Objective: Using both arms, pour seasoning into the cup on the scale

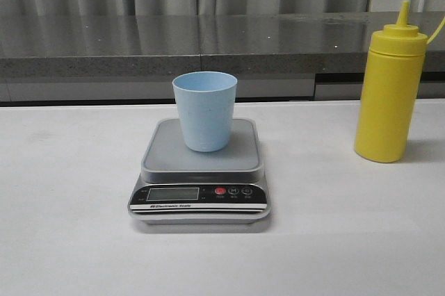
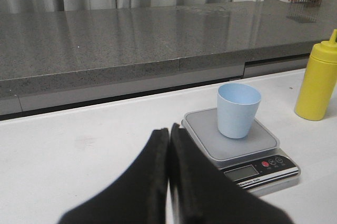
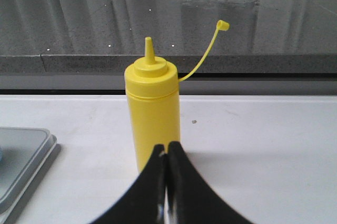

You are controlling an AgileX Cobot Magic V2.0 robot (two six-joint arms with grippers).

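Note:
The pale blue cup (image 1: 205,110) stands upright on the grey platform of the scale (image 1: 201,164) at the table's middle. The yellow seasoning bottle (image 1: 388,94) stands upright at the right, its tethered cap hanging open. Neither arm shows in the front view. In the left wrist view my left gripper (image 2: 169,131) is shut and empty, short of the scale (image 2: 210,140) and cup (image 2: 238,110); the bottle (image 2: 316,84) is farther off. In the right wrist view my right gripper (image 3: 167,148) is shut and empty, close in front of the bottle (image 3: 152,119).
A grey stone counter (image 1: 208,42) runs along the back of the white table (image 1: 69,206), with curtains behind it. The scale's corner (image 3: 21,155) shows beside the bottle in the right wrist view.

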